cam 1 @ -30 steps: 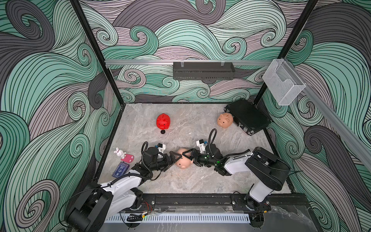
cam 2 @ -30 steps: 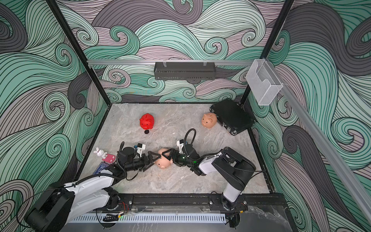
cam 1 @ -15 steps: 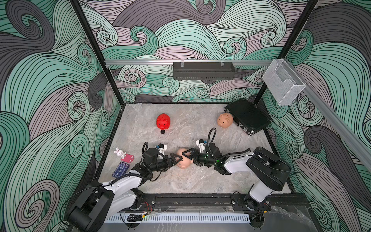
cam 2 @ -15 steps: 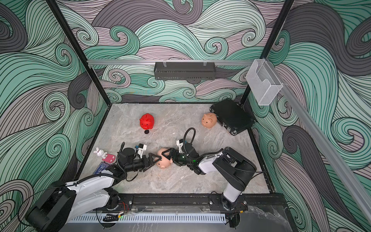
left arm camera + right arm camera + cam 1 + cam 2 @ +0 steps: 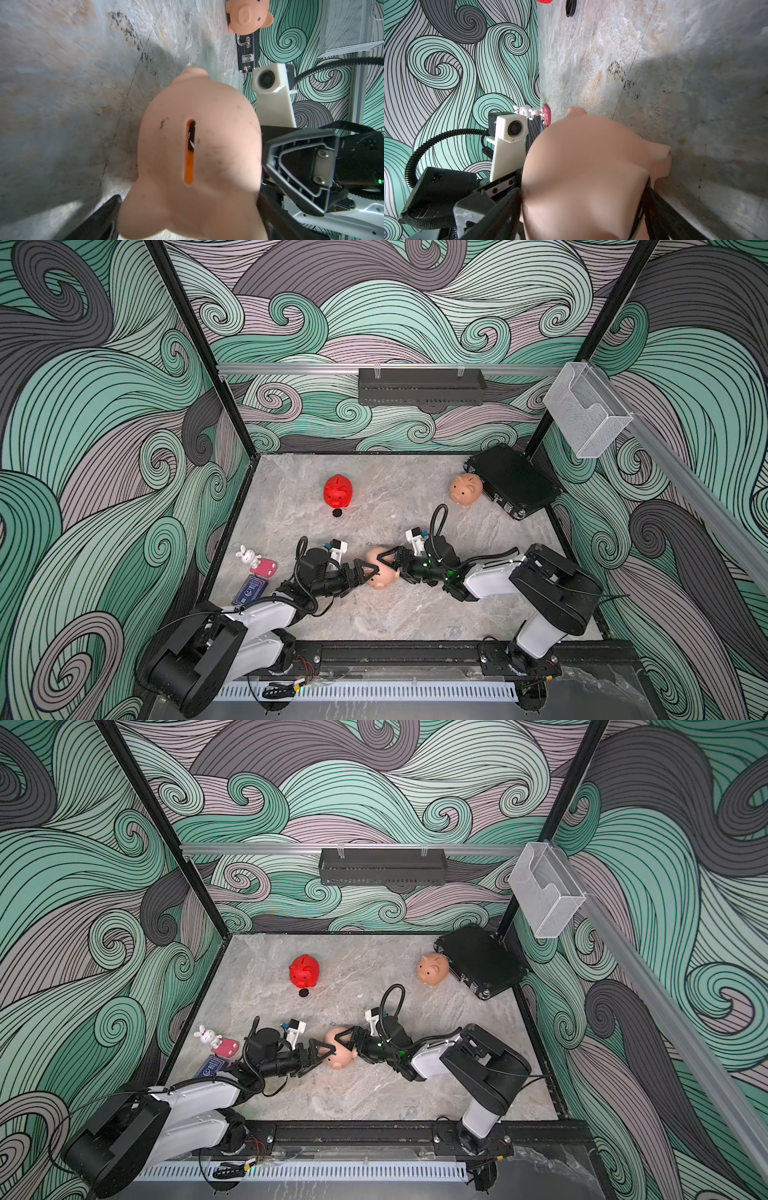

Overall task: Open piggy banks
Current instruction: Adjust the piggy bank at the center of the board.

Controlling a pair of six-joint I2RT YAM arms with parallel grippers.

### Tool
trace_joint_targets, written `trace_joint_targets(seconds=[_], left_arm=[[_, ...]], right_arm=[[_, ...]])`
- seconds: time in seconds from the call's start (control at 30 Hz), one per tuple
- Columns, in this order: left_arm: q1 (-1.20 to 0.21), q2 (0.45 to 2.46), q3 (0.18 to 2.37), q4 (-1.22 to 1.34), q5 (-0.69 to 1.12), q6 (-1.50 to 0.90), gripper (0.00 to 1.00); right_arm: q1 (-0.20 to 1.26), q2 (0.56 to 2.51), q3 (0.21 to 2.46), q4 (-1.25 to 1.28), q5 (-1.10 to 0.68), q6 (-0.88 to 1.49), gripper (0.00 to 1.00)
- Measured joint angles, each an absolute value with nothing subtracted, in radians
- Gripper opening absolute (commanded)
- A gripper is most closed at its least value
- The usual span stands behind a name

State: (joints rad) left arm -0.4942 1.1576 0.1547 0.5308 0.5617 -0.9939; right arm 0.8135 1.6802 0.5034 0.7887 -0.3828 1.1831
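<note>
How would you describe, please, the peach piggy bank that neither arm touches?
Look to the far right corner of the grey marbled tabletop, where a flat black case lies. The peach-pink plastic piggy bank stands beside it. Its peach twin is near the front; the third pig is red.

Top views look down; wrist views (close) share one pig [image 5: 197, 166].

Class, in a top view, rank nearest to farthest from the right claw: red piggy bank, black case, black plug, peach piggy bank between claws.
1. Peach piggy bank, in the right claw.
2. Black plug, mid-table.
3. Red piggy bank, behind the plug.
4. Black case, back corner.
</note>
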Motion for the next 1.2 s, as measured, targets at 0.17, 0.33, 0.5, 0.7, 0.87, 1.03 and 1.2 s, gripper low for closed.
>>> trace_joint_targets(seconds=[0.17,0.33,0.5,0.7,0.87,1.03,1.2], left_arm=[[-0.49,1.158,0.155,0.546,0.56,-0.996,0.99],[-0.486,1.164,0.154,0.562,0.55,-1.007,0.97],[-0.485,1.198,0.15,0.599,0.547,-1.023,0.91],[-0.485,1.227,0.147,0.65,0.557,-1.041,0.85],[-0.485,1.229,0.146,0.661,0.559,-1.05,0.81],[-0.485,1.229,0.146,0.661,0.559,-1.051,0.8],[-0.485,1.229,0.15,0.653,0.558,-1.045,0.79]], right_arm=[[0.813,1.68,0.503,0.789,-0.386,1.183,0.88],[0.811,1.68,0.503,0.788,-0.391,1.183,0.87],[0.81,1.68,0.503,0.788,-0.394,1.183,0.87],[0.805,1.679,0.503,0.788,-0.393,1.183,0.87],[0.803,1.678,0.503,0.79,-0.393,1.183,0.87],[0.803,1.678,0.504,0.791,-0.393,1.182,0.89],[0.803,1.671,0.502,0.784,-0.392,1.175,0.94]])
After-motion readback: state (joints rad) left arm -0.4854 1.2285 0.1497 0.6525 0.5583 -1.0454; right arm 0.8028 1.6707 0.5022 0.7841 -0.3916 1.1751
